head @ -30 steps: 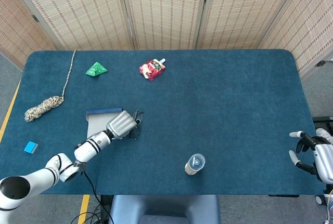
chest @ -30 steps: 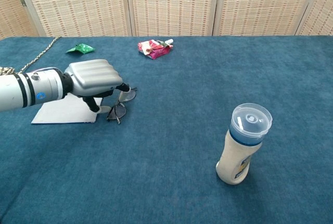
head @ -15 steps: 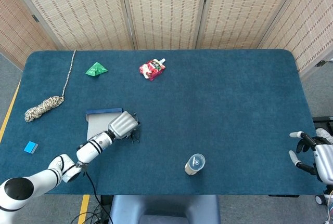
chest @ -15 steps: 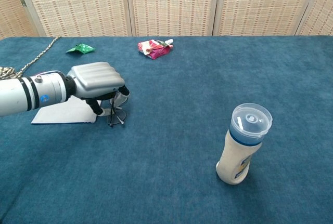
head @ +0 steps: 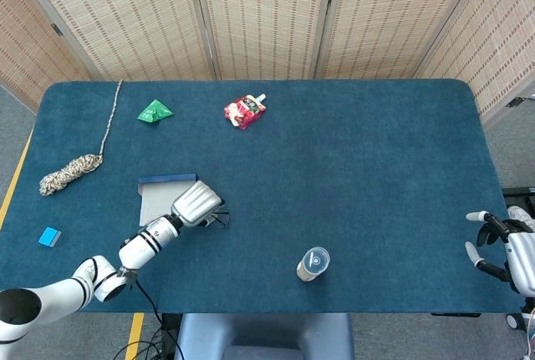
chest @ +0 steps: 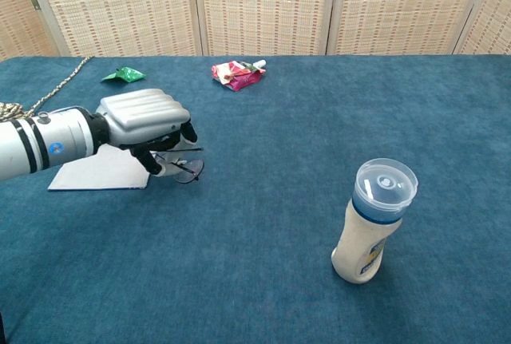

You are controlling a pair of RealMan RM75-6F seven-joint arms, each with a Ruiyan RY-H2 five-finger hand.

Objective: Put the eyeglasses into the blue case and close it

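While seemingly unblocked, bottle [chest: 373, 221] apart.

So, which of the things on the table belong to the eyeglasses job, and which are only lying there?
Part of the job:
- eyeglasses, held by the left hand
- blue case, lying open beside that hand

Only lying there:
- bottle
- red pouch
- green packet
- rope
- small blue block

The right hand waits idle at the table edge.
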